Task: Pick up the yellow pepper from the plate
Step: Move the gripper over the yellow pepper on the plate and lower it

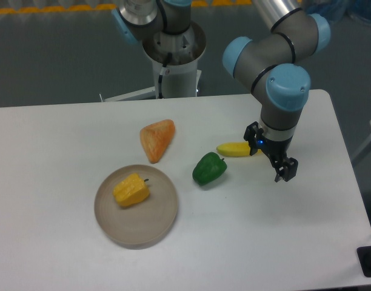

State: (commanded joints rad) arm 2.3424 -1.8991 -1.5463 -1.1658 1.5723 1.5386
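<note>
Camera view, fixed, looking down at a white worktop [64, 139]. Yellow pepper [131, 190] lies on the plate [143, 227], left of plate centre, dark stem pointing right. Plate sits near-left on the worktop. Nothing else on the plate.

Orange wedge [156, 139] lies just beyond the plate's far edge, apart from it, narrow end pointing near. Green pepper [208, 169] sits right of the plate, close but not touching. Banana [236, 149] lies farther right and slightly beyond the green pepper, its right end hidden behind the pincer's wrist.

Arm [276, 54] comes in from the far side, grey links with blue joint caps, wrist pointing down over the right part of the worktop. Pincer [285, 171] hangs right of the green pepper and just near of the banana, well apart from the plate and the yellow pepper. It holds nothing. Fingers are seen from the side and are wide apart. Small blue light shows on the wrist.

Robot base [173, 54] stands at the far edge, behind the wedge.
</note>
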